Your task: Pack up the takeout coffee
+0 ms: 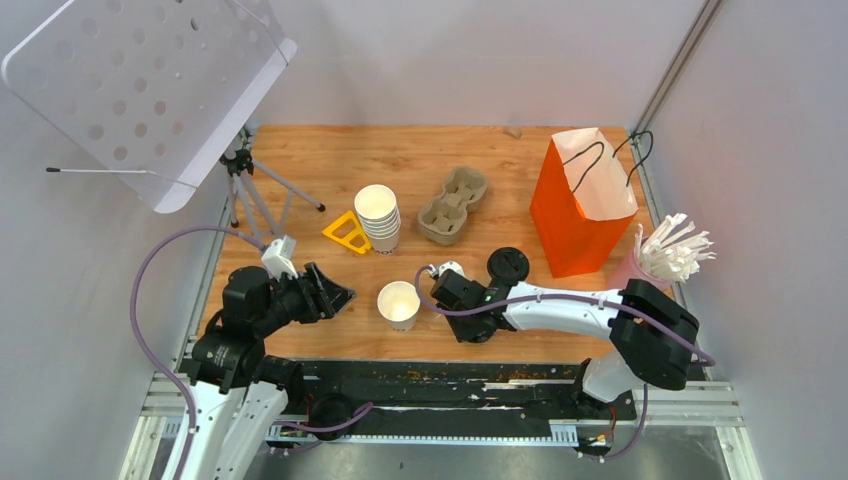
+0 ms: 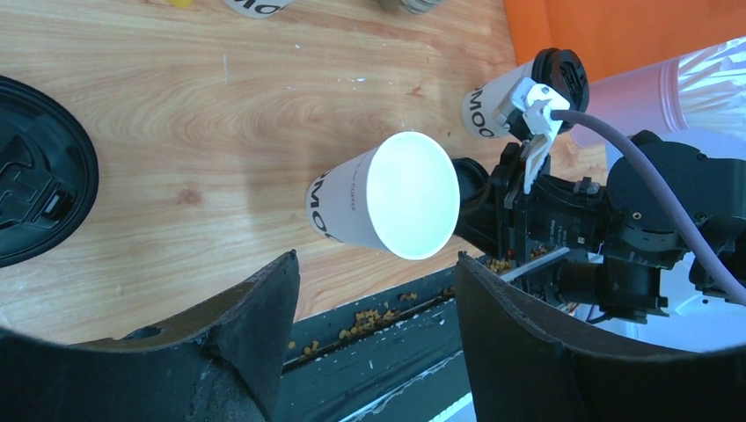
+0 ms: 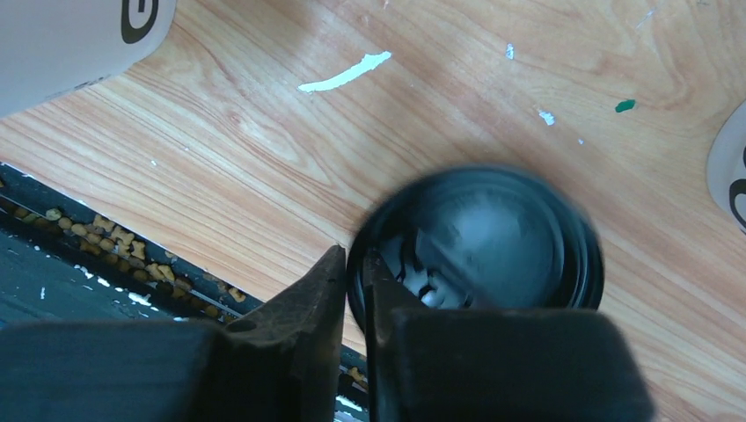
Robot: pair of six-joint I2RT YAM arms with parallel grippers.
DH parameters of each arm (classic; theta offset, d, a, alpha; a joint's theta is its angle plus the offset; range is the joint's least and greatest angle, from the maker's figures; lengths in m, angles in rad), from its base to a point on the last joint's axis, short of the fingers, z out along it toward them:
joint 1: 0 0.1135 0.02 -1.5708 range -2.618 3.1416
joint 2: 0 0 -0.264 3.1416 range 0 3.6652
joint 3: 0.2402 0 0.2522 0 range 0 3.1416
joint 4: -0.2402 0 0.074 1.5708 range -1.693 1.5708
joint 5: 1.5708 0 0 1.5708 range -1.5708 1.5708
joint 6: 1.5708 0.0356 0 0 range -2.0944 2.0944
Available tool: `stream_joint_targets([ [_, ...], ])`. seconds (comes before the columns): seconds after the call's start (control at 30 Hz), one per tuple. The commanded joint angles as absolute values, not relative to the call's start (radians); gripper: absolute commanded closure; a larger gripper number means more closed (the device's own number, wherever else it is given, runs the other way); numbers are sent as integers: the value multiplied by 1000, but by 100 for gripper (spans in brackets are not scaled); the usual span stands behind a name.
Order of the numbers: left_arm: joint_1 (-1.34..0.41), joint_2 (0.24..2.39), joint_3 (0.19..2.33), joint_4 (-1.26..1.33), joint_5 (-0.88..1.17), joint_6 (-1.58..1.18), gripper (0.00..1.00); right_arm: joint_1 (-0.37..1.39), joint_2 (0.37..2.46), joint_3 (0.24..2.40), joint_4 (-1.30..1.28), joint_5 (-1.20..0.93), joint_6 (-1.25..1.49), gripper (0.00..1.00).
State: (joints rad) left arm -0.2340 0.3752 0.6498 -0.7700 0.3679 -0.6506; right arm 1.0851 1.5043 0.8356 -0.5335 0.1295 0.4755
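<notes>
The takeout coffee (image 1: 508,265), a white lettered cup with a black lid, stands right of centre beside the orange bag; it also shows in the left wrist view (image 2: 493,107). A lidless white cup (image 1: 398,304) stands at centre front and shows in the left wrist view (image 2: 387,200). My right gripper (image 1: 441,286) sits just right of that cup. In the right wrist view it (image 3: 354,260) is shut on the rim of a loose black lid (image 3: 493,233), low over the wood. My left gripper (image 1: 336,295) is open and empty left of the lidless cup, as its wrist view (image 2: 374,261) shows.
An orange paper bag (image 1: 580,205) stands open at back right, with a cup of straws (image 1: 668,255) beside it. A cardboard cup carrier (image 1: 453,203), a stack of lidless cups (image 1: 378,215) and a yellow triangle (image 1: 345,233) sit mid-table. A tripod (image 1: 245,180) stands at left. Another black disc (image 2: 35,171) lies near my left gripper.
</notes>
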Motion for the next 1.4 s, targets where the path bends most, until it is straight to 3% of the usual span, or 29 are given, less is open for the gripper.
stream_joint_targets([
  [0.0,-229,373,718,-798,345,-635,26,1085,1495,838,-498,134,490,92],
  [0.07,-229,377,737,-815,346,-631,23,1085,1478,834,-503,133,487,100],
  [0.33,-228,401,839,-897,289,-601,0,1085,1310,855,-584,132,493,100],
  [0.6,-228,441,850,-791,418,-597,1,1085,1011,918,-555,47,539,100],
  [0.83,-229,431,798,-504,582,-686,10,1084,829,913,-362,-48,590,100],
  [1.07,-230,346,676,-172,641,-677,9,1084,805,888,-107,-153,664,100],
  [1.37,-265,367,597,-32,668,-477,5,1085,866,930,-9,-202,695,100],
])
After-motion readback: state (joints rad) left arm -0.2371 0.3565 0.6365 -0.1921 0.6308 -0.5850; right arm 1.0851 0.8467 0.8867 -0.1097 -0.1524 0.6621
